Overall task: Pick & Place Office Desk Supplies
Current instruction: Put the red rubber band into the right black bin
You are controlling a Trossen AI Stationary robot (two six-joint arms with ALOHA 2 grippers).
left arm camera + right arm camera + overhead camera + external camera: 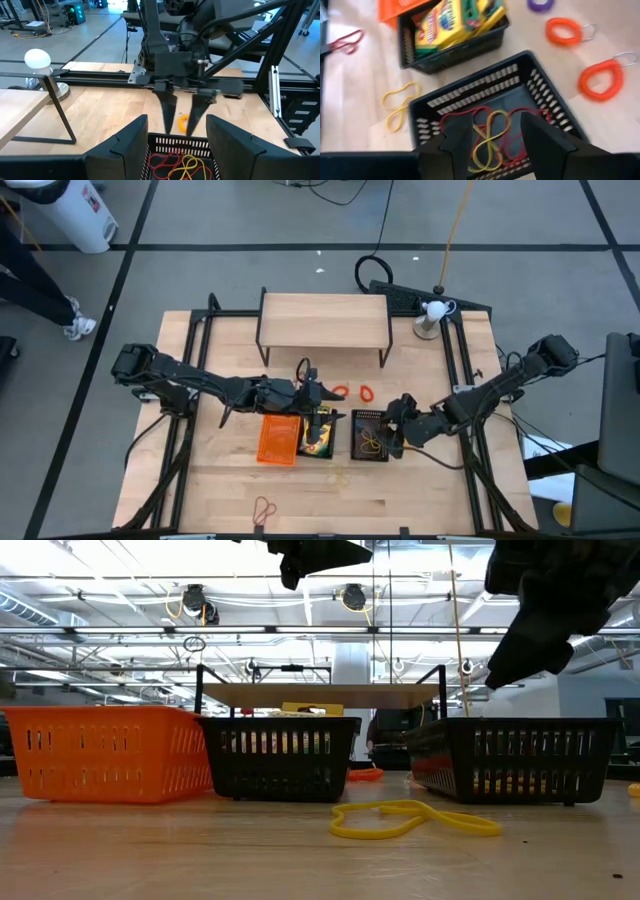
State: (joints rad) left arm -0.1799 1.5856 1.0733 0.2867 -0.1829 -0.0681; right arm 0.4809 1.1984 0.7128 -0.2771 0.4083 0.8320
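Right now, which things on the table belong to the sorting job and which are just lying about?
Job: orange tray; black tray with crayon boxes; black tray with rubber bands; loose yellow band; red band; orange coil loops.
Lying about: wooden shelf; white-ball stand.

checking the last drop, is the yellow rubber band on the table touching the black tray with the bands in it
Apart. The low view shows the yellow rubber band flat on bare wood in front of the black tray; the right wrist view shows wood between them.

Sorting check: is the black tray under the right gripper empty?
No. The black tray holds red and yellow rubber bands on its floor.
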